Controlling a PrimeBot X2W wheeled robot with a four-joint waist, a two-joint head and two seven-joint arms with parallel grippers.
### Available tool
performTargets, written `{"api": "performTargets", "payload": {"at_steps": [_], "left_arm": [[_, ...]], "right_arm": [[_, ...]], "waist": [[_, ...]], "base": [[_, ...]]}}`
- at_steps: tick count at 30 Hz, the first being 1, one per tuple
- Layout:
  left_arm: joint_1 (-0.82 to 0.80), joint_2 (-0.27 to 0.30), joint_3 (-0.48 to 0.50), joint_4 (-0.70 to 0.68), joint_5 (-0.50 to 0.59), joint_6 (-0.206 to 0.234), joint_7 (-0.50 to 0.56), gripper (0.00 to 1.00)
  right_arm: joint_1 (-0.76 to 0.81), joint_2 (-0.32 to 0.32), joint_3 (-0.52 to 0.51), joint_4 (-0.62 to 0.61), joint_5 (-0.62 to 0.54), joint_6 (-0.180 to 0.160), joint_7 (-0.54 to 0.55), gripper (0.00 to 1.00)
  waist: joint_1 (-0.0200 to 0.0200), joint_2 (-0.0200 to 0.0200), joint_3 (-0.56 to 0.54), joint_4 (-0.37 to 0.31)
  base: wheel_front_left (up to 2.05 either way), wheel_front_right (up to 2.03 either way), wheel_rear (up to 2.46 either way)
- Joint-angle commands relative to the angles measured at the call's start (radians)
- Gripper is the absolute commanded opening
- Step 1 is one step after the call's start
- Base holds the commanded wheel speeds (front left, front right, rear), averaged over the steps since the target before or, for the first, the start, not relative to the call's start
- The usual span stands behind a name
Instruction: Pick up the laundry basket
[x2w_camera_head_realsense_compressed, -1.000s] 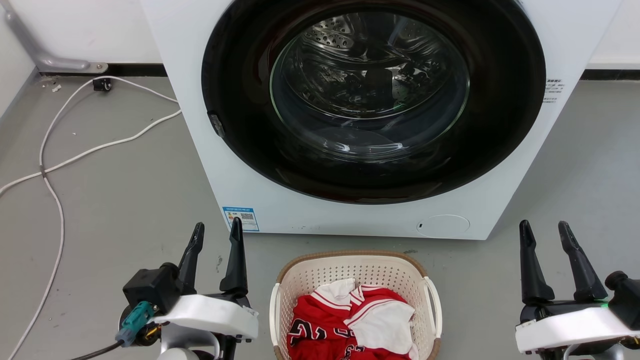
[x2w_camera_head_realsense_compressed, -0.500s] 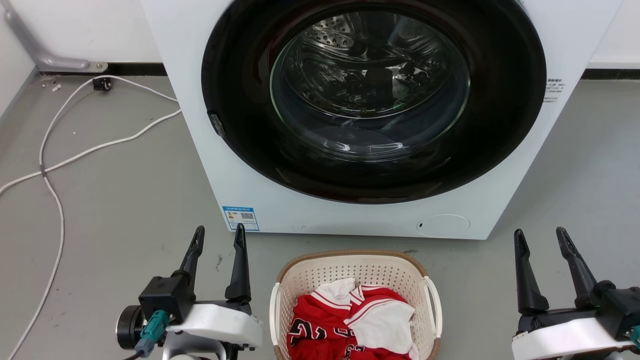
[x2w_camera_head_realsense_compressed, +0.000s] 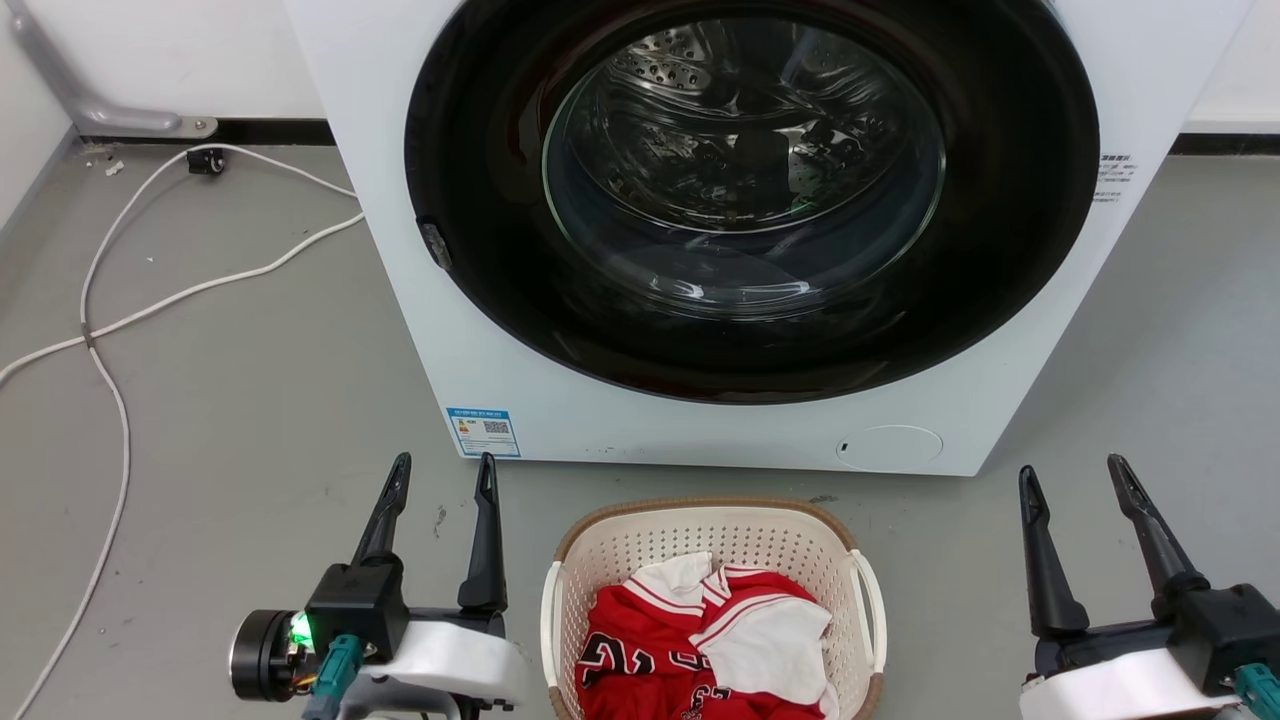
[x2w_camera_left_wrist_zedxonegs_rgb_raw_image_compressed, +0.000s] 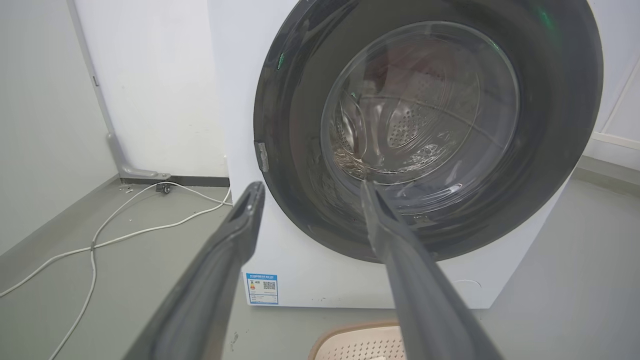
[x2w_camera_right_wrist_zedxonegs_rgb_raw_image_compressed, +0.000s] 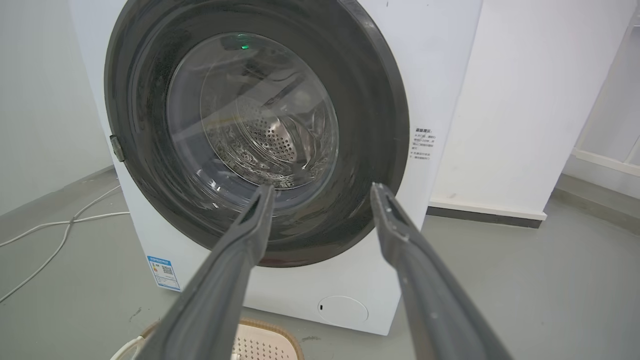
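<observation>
Basket count is one: a cream-white perforated plastic laundry basket (x2w_camera_head_realsense_compressed: 650, 548) with a brown woven-look rim and two white side handles. It sits on the floor at the near centre, just in front of the single white front-loading washing machine (x2w_camera_head_realsense_compressed: 700, 435). A bundle of red-and-white jersey fabric (x2w_camera_head_realsense_compressed: 650, 640) lies inside it; how many garments that makes cannot be told.

Two grippers flank the basket, each with two long dark fingers pointing toward the washer. The left gripper (x2w_camera_head_realsense_compressed: 444, 465) is near the basket's left side, the right gripper (x2w_camera_head_realsense_compressed: 1071, 468) farther off to its right. Both are spread apart, empty and clear of the basket.

One round dark-rimmed glass door (x2w_camera_head_realsense_compressed: 745, 190) is closed on the washer, and one blue label (x2w_camera_head_realsense_compressed: 483, 432) marks its lower left front. White cables (x2w_camera_head_realsense_compressed: 200, 290) trail across the smooth grey floor (x2w_camera_head_realsense_compressed: 250, 400) at left. White walls (x2w_camera_head_realsense_compressed: 180, 50) close the far side.
</observation>
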Motion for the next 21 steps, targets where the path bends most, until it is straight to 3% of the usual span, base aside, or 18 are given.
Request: {"api": "performTargets", "payload": {"at_steps": [1, 15, 21], "left_arm": [[0.012, 0.001, -0.004, -0.002, 0.022, 0.006, -0.01, 1.0], [0.024, -0.002, -0.009, 0.011, 0.121, 0.027, -0.034, 1.0], [0.03, -0.004, 0.005, 0.013, 0.108, 0.022, -0.033, 1.0]], "right_arm": [[0.011, -0.003, 0.002, -0.009, -0.026, 0.0, -0.007, 1.0], [0.026, -0.003, -0.002, -0.007, -0.109, 0.0, -0.033, 1.0], [0.023, -0.003, -0.006, 0.003, -0.091, 0.0, -0.032, 1.0]], "waist": [[0.0, -0.0001, 0.001, 0.0], [0.0, -0.0001, 0.008, 0.001], [0.0, -0.0001, 0.01, 0.001]], "base": [[0.0, 0.0, 0.0], [0.0, 0.0, 0.0], [0.0, 0.0, 0.0]]}}
